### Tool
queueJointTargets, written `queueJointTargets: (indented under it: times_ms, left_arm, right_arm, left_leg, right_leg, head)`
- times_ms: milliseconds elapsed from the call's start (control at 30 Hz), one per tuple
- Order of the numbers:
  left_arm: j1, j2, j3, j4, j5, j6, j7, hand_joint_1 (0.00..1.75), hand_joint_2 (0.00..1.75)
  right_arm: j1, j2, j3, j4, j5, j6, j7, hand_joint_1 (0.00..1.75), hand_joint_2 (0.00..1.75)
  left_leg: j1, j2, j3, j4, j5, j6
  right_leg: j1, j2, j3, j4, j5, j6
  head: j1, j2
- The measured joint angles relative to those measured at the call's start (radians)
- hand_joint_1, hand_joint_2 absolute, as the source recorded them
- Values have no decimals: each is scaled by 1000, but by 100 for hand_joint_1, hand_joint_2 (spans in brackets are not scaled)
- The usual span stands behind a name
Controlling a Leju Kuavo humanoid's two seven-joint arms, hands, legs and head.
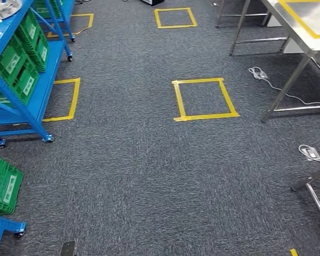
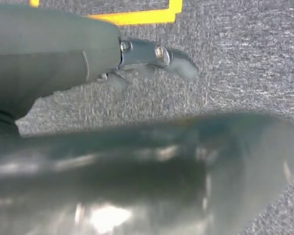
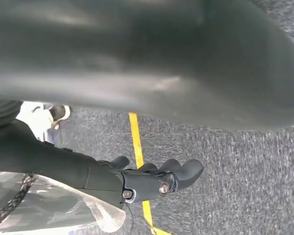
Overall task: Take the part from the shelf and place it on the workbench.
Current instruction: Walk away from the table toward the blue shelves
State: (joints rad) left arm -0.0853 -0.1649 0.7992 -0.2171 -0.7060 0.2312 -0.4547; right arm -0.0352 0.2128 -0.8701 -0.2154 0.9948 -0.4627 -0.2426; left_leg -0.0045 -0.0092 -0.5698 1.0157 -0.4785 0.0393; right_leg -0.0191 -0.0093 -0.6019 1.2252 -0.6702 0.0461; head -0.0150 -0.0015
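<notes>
In the head view a wide stretch of grey carpet point(image 1: 130, 160) lay between the blue shelf point(image 1: 49, 74) on the left and the steel workbench point(image 1: 301, 42) at the far right. The shelf stood on small wheels, with green bins point(image 1: 19, 64) on its levels, and its front edge ran beside a yellow tape square point(image 1: 73, 98) on the floor. On its top level, at the picture's corner, lay a round grey metal thing point(image 1: 3, 8). It was cut off by the frame, and I cannot tell for sure that it was the part. Another tape square point(image 1: 178, 101) was marked in the middle of the carpet, well apart from both the shelf and the workbench legs. A white cable point(image 1: 267, 80) lay on the floor near those legs.

The left hand point(image 2: 112, 58) hung over the carpet with its fingers point(image 2: 175, 61) stretched out and apart from the thumb, holding nothing. A yellow tape corner point(image 2: 138, 17) was on the floor beyond it.

The right hand point(image 3: 138, 183) also hung above the carpet, its fingers point(image 3: 186, 171) stretched and only a little bent, with nothing between them and the thumb. A yellow tape line point(image 3: 136, 137) ran on the floor beyond them. Some clear plastic point(image 3: 64, 210) showed behind the hand, and I cannot tell what it belonged to.
</notes>
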Motion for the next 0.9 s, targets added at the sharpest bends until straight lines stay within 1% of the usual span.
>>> queueJointTargets:
  times_ms: [33,67,100,133,167,200,233,267,300,333,367,400,433,467,500,533,567,600,633,667,700,733,767,800,833,867,900]
  left_arm:
    - [0,0,0,0,0,0,0,0,0]
    - [0,0,0,0,0,0,0,0,0]
    - [1,0,0,0,0,0,1,0,0]
    - [2,0,0,0,0,1,1,0,0]
    - [2,0,0,0,0,2,1,0,0]
    - [1,0,0,0,0,5,3,0,0]
    - [0,0,0,0,2,10,4,0,0]
    - [1,1,2,0,6,17,6,0,0]
    - [4,2,5,0,14,24,6,0,0]
    - [9,5,10,0,25,30,5,0,0]
    - [13,8,18,0,38,34,2,0,0]
    - [16,10,27,0,51,38,-2,0,0]
    - [17,12,37,0,64,43,-5,0,0]
    - [17,12,46,0,74,47,-7,0,0]
    - [16,12,55,0,84,53,-6,0,0]
    - [17,12,66,0,92,59,-2,0,0]
    - [18,11,75,0,100,66,3,0,0]
    - [20,10,85,0,105,71,8,0,0]
    - [21,9,93,0,109,74,11,0,0]
    - [21,8,99,0,111,75,10,0,0]
    - [20,7,104,0,113,74,7,0,0]
    - [18,5,108,0,115,71,2,0,0]
    - [16,4,111,0,117,67,-4,0,0]
    - [16,3,115,0,120,63,-9,0,0]
    - [17,2,120,0,123,60,-14,0,0]
    - [17,2,124,0,128,57,-18,0,0]
    - [15,1,128,0,132,55,-22,0,0]
  right_arm:
    - [2,0,0,0,0,0,1,0,0]
    - [3,-1,0,1,0,0,2,0,0]
    - [3,-1,0,1,0,0,2,0,0]
    - [2,-2,0,1,0,0,2,0,0]
    - [2,-3,0,1,1,0,2,0,0]
    - [2,-5,0,2,3,0,2,0,0]
    - [1,-6,1,3,8,0,1,0,0]
    - [1,-7,4,3,13,0,-2,0,0]
    - [0,-9,6,3,20,0,-5,0,0]
    - [-1,-10,10,3,25,0,-10,0,0]
    - [-2,-12,14,3,28,0,-18,0,0]
    - [-3,-14,17,3,27,0,-28,0,0]
    - [-4,-15,19,3,20,1,-42,0,0]
    - [-5,-17,19,3,9,1,-58,0,0]
    - [-8,-18,18,3,-3,3,-72,0,0]
    - [-13,-18,18,3,-13,5,-84,0,0]
    - [-19,-18,17,3,-17,8,-91,0,0]
    - [-26,-18,16,3,-16,11,-95,0,0]
    - [-31,-16,16,4,-12,13,-96,0,0]
    - [-36,-14,16,4,-7,16,-96,0,0]
    - [-39,-11,17,4,1,18,-96,0,0]
    - [-42,-9,17,5,8,20,-96,0,0]
    - [-44,-7,20,6,19,22,-95,0,0]
    - [-47,-5,24,6,30,23,-94,0,0]
    - [-51,-3,29,7,40,26,-90,0,0]
    - [-53,-1,35,7,49,30,-84,0,0]
    - [-53,1,41,8,56,34,-75,0,0]
  left_leg:
    - [-1,-15,1,0,-1,1]
    - [-1,-31,3,1,-2,1]
    - [0,-47,6,1,-3,0]
    - [0,-61,9,2,-5,-3]
    - [0,-75,10,3,-8,-7]
    - [1,-89,10,6,-10,-12]
    - [3,-101,7,8,-11,-18]
    - [6,-111,3,8,-10,-25]
    - [9,-122,-1,7,-9,-32]
    - [12,-124,-2,7,-9,-37]
    - [12,-111,-6,17,-16,-42]
    - [11,-87,-19,44,-33,-46]
    - [10,-57,-41,91,-59,-50]
    - [10,-30,-72,153,-88,-54]
    - [12,-16,-105,216,-113,-58]
    - [13,-9,-127,260,-123,-61]
    - [15,-4,-135,272,-115,-62]
    - [15,1,-123,247,-90,-63]
    - [15,13,-95,189,-53,-62]
    - [13,36,-62,124,-23,-60]
    - [9,57,-34,67,-4,-54]
    - [5,73,-17,31,4,-48]
    - [1,79,-11,18,1,-42]
    - [0,70,-11,14,-1,-35]
    - [1,59,-11,12,0,-29]
    - [2,48,-9,9,2,-23]
    - [5,37,-8,5,4,-16]
  right_leg:
    - [0,5,-30,45,-5,0]
    - [0,7,-46,58,7,-1]
    - [0,11,-42,27,42,-2]
    - [-1,21,-22,-34,87,-4]
    - [-2,45,2,-98,122,-6]
    - [-4,69,28,-158,145,-9]
    - [-4,88,44,-192,152,-11]
    - [-3,98,53,-206,148,-15]
    - [-2,91,59,-213,147,-19]
    - [-1,80,62,-216,150,-25]
    - [-1,68,67,-222,151,-31]
    - [-2,54,71,-228,153,-37]
    - [-2,37,76,-232,152,-43]
    - [0,21,79,-233,150,-46]
    - [2,3,81,-233,147,-48]
    - [3,-14,84,-233,144,-50]
    - [4,-28,87,-233,141,-49]
    - [4,-42,90,-233,138,-48]
    - [4,-54,96,-233,134,-46]
    - [5,-67,100,-233,129,-42]
    - [8,-79,103,-232,122,-36]
    - [11,-91,105,-232,117,-30]
    - [14,-103,107,-232,112,-24]
    - [14,-115,112,-233,109,-20]
    - [13,-118,116,-233,105,-15]
    - [10,-102,116,-224,96,-11]
    - [8,-76,106,-197,78,-7]
  head:
    - [0,0]
    - [0,0]
    - [0,0]
    - [1,0]
    - [0,0]
    - [0,0]
    - [0,0]
    - [-1,0]
    - [-1,0]
    - [-1,0]
    - [-2,0]
    - [-5,0]
    - [-7,0]
    - [-8,0]
    - [-9,0]
    - [-8,0]
    - [-9,0]
    - [-9,0]
    - [-9,0]
    - [-9,0]
    - [-9,0]
    - [-8,0]
    - [-7,0]
    - [-7,0]
    - [-7,0]
    - [-6,0]
    - [-4,0]
